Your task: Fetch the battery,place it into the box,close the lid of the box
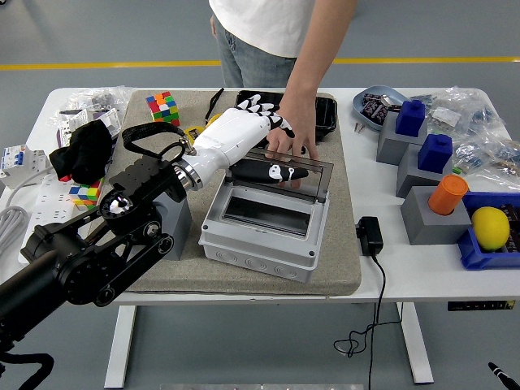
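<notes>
A grey box (pixel 258 237) stands open on the mat, its clear lid (pixel 305 180) raised at the back. A person's hand (pixel 291 134) rests on the lid's top edge. My left hand (pixel 264 140) is white with black fingertips and hovers over the lid and the box's back part. Its fingers are spread, the thumb (pixel 272 172) points right, and I see nothing in it. A black tray (pixel 327 114) lies behind the box, partly hidden by the two hands. I cannot make out a battery. My right arm is out of view.
A Rubik's cube (pixel 163 109) sits on the mat's far left and another (pixel 84 196) by a black cloth (pixel 81 150). Grey blocks with blue caps (pixel 410 118), an orange cap (pixel 448 194) and a lemon (pixel 491 227) stand at right. A power adapter (pixel 370 236) lies beside the mat.
</notes>
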Robot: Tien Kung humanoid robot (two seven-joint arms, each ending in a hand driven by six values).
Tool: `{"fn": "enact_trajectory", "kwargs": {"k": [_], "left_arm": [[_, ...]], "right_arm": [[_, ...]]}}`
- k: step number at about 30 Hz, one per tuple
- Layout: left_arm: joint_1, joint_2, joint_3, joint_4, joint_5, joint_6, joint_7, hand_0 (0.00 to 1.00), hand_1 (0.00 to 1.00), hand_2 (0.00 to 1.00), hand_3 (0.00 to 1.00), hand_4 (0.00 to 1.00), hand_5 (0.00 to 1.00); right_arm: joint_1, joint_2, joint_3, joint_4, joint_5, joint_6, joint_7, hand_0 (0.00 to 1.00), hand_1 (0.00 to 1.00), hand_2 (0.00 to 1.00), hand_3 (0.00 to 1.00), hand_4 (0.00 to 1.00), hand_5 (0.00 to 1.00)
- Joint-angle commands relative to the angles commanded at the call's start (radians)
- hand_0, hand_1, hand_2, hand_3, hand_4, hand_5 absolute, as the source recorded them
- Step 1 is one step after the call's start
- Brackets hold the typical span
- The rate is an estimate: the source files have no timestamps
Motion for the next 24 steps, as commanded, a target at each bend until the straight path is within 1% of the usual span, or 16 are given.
{"fn": "enact_trajectory", "kwargs": {"k": [7,8,13,14,16,19,20,24], "left_arm": [[0.005,0.009,0.01,-0.005,0.007,-0.019,0.008,0.998,0.957,0.798,0.698,0.998,0.998],[0.005,0.011,0.012,-0.006,0.006,-0.022,0.008,0.998,0.921,0.761,0.63,0.998,0.998],[0.009,0.02,0.017,-0.016,-0.001,-0.019,0.002,0.998,0.921,0.761,0.63,0.998,0.998],[0.01,0.02,0.018,-0.019,-0.003,-0.015,-0.001,0.998,0.86,0.715,0.391,0.998,0.998],[0.012,0.021,0.02,-0.022,-0.004,-0.011,-0.004,0.998,0.86,0.715,0.391,0.998,0.998],[0.014,0.02,0.023,-0.024,-0.003,-0.018,-0.001,0.998,0.86,0.715,0.391,0.998,0.998],[0.015,0.021,0.025,-0.024,-0.002,-0.02,0.0,0.998,0.849,0.704,0.264,0.998,0.998],[0.018,0.024,0.031,-0.027,-0.002,-0.03,0.004,0.998,0.849,0.704,0.264,0.998,0.998]], "right_arm": [[-0.001,-0.003,0.009,0.001,-0.005,0.0,0.001,0.955,0.83,0.755,0.804,0.998,0.998],[-0.001,-0.003,0.008,0.001,-0.005,0.0,0.001,0.955,0.83,0.754,0.805,0.998,0.998],[-0.001,-0.003,0.014,0.003,-0.008,0.0,0.001,0.955,0.83,0.754,0.805,0.998,0.998],[-0.001,-0.002,0.015,0.003,-0.009,0.0,0.0,0.955,0.83,0.755,0.804,0.998,0.998],[-0.002,-0.002,0.016,0.003,-0.01,0.0,0.0,0.955,0.83,0.755,0.804,0.998,0.998],[-0.003,-0.004,0.02,0.004,-0.012,0.001,0.001,0.955,0.83,0.755,0.804,0.998,0.998],[-0.003,-0.004,0.02,0.004,-0.012,0.001,0.001,0.955,0.83,0.754,0.804,0.998,0.998],[-0.005,-0.006,0.024,0.006,-0.015,0.001,0.002,0.955,0.83,0.754,0.804,0.998,0.998]]}}
